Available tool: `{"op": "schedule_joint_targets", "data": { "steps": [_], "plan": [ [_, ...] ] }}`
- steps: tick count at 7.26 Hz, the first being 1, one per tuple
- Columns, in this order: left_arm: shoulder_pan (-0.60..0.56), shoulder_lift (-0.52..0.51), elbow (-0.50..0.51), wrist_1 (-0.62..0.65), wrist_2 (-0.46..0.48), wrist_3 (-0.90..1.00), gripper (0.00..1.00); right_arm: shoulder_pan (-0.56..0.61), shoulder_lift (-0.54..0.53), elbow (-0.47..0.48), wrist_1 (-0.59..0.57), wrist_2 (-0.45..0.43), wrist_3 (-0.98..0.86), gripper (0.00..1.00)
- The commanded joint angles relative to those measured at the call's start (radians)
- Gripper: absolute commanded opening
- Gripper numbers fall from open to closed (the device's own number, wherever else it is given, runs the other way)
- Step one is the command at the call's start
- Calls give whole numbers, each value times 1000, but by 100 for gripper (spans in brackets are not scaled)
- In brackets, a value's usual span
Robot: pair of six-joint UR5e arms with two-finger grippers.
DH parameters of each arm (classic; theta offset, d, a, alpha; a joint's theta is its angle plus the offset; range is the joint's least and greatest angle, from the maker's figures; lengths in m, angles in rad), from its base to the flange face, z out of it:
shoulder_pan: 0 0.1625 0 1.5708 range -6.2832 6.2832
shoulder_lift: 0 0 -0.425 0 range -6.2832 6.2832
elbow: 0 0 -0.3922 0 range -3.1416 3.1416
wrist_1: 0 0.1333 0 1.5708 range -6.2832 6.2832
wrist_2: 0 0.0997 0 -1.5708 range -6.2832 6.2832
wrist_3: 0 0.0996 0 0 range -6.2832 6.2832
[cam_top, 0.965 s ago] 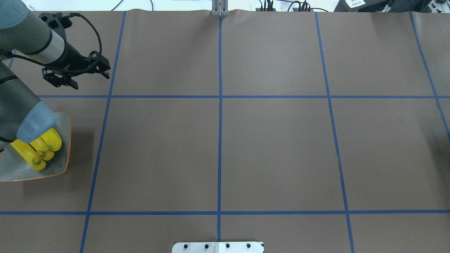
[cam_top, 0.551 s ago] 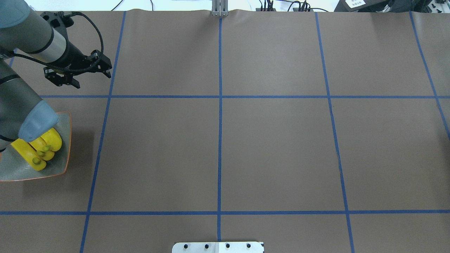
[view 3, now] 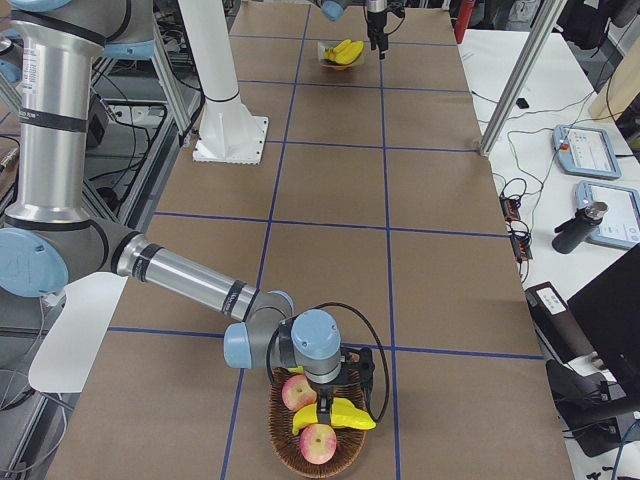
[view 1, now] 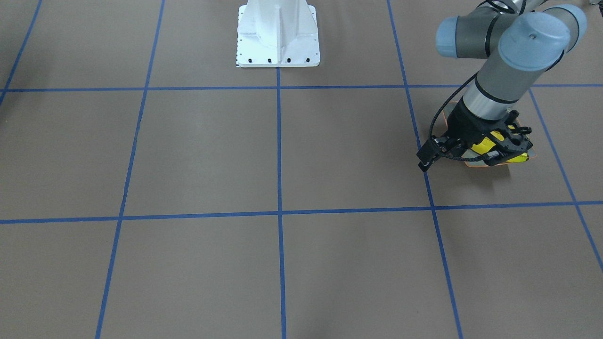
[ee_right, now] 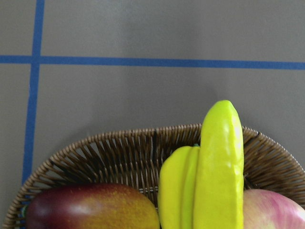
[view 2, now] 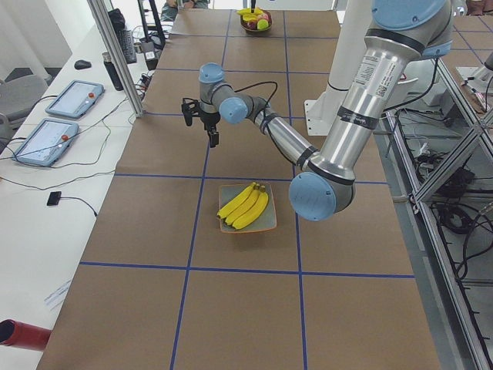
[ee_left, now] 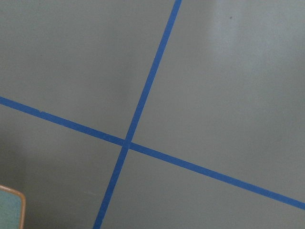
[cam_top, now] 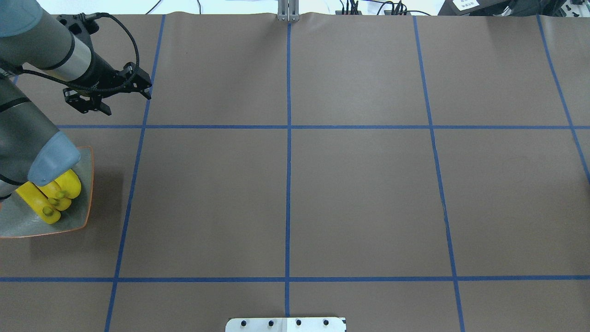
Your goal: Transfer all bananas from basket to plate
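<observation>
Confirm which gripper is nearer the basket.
Right. The right gripper hangs directly over the basket; the left gripper, open, is at the opposite end of the table, near the plate.

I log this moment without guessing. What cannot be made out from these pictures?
Basket: contents cut off by right wrist view's lower edge, partly behind the right gripper in exterior right.
</observation>
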Motion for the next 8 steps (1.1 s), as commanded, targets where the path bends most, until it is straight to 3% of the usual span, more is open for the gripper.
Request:
{"op": "schedule_joint_targets", "data": {
  "steps": [1,5,8],
  "plan": [
    [1,-1,-6,-4,0,-10,100,0,9,-18,-18,-49,-25,99],
    [-1,4,-20,-2,-2,-8,100,-1,32,-70,-15,-48,-2,99],
    [-2,2,-27,-2,-2,-8,100,-1,32,-71,-15,-48,-2,87]
  ]
}}
